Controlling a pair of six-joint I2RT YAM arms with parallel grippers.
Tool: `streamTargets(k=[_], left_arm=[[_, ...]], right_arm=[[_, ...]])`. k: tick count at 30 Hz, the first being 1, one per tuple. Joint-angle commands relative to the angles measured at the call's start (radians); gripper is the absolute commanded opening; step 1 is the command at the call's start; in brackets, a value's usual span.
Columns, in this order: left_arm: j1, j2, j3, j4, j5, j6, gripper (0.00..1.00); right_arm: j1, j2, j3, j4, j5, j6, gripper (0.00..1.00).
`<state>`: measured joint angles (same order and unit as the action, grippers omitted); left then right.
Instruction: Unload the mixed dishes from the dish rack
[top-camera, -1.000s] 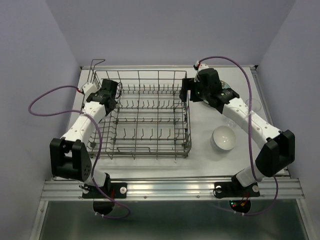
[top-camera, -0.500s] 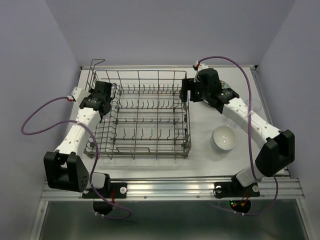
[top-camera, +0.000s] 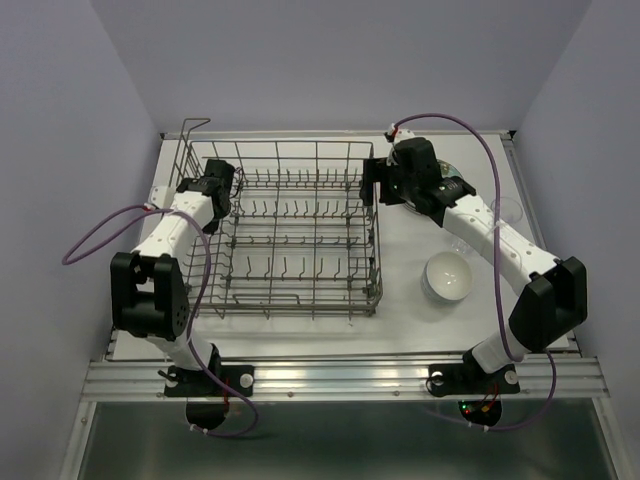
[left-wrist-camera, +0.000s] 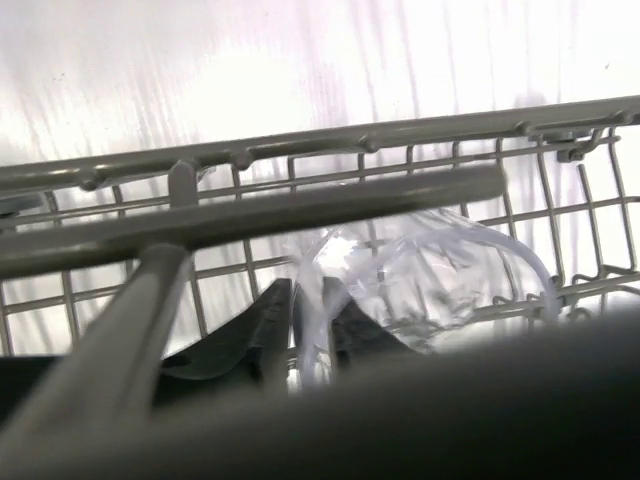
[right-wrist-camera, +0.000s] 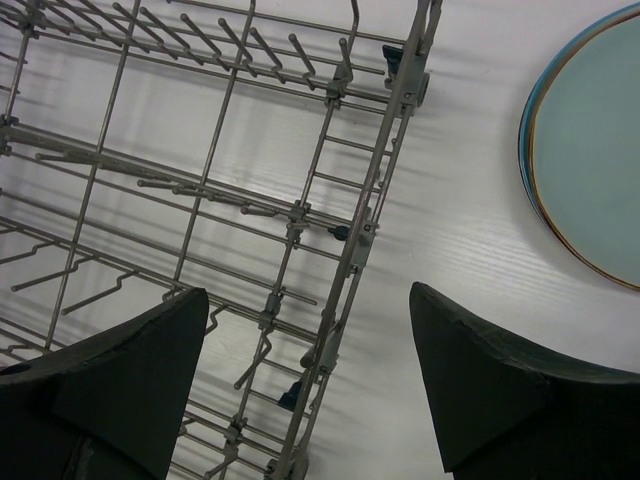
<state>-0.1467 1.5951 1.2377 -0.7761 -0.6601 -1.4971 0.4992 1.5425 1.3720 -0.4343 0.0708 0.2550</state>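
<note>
1. Top view:
   - The dish rack (top-camera: 290, 235) sits mid-table (top-camera: 420, 330), and you can make out no dishes in it from here.
   - The left gripper (top-camera: 222, 181) is at the rack's 10 o'clock corner, over the rim wire. You cannot tell its jaw state from here.
   - The right gripper (top-camera: 384, 180) is at the rack's 2 o'clock corner, over the end wall.
   - A white bowl (top-camera: 447, 277) stands upright on the table at 4 o'clock from the rack, well apart from it.
   - The plate (top-camera: 458, 172) is at 2 o'clock, mostly hidden under the right arm.
   - Two faint clear tumblers (top-camera: 506, 209) are at 3 o'clock, beyond the arm.

2. Left wrist:
   - The left gripper (left-wrist-camera: 308, 312) has its jaws narrowed onto the wall of a clear textured glass (left-wrist-camera: 430, 280), with one dark finger (left-wrist-camera: 265, 320) on each side of the rim.
   - The glass lies tilted inside the rack (left-wrist-camera: 300, 205), just below the top rail.

3. Right wrist:
   - The right gripper (right-wrist-camera: 308, 300) has its jaws spread wide and holds nothing.
   - It hangs above the rack's (right-wrist-camera: 250, 200) end wall.
   - The pale green plate (right-wrist-camera: 590, 140) lies flat on the table (right-wrist-camera: 470, 250) at 2 o'clock, clear of the rack.
</note>
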Motion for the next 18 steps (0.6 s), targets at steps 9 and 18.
streamTargets(k=[9, 18], left_arm=[[-0.030, -0.230, 0.055, -0.008, 0.010, 0.067, 0.00], [-0.192, -0.380, 0.182, 0.321, 0.215, 0.719, 0.00]], right_arm=[[0.009, -0.035, 0.009, 0.023, -0.022, -0.019, 0.92], [0.009, -0.130, 0.062, 0.071, -0.250, -0.042, 1.00]])
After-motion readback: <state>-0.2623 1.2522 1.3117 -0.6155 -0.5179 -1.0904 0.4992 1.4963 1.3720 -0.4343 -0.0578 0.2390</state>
